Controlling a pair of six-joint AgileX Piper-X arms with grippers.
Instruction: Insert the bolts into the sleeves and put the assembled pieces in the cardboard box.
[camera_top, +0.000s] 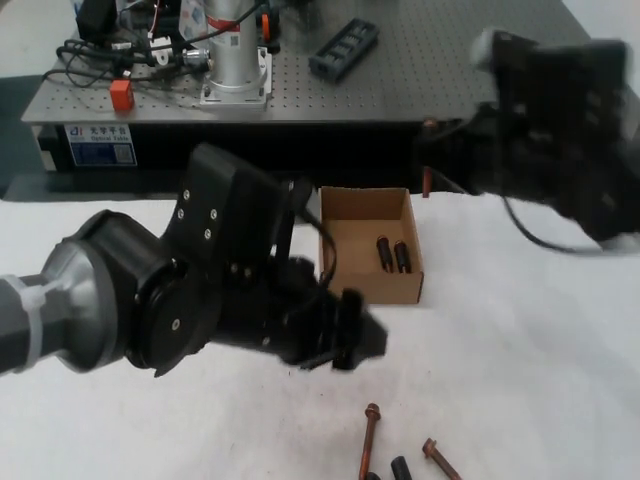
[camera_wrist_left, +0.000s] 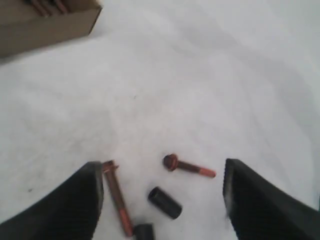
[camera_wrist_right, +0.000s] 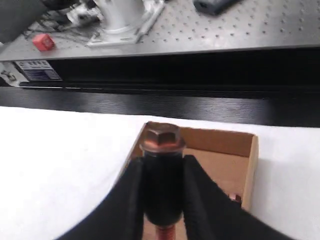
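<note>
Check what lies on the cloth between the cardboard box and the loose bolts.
Bare white cloth, as the left wrist view shows; in the high view the left gripper hangs above that stretch.

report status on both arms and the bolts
Left gripper jaws open over loose bolts and sleeve. Right gripper shut on assembled piece, cardboard box ahead. Two pieces in box, nothing blocking it.

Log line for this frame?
right gripper: shut on sleeved copper bolt | left gripper: open near loose bolts | brown cardboard box: two pieces
</note>
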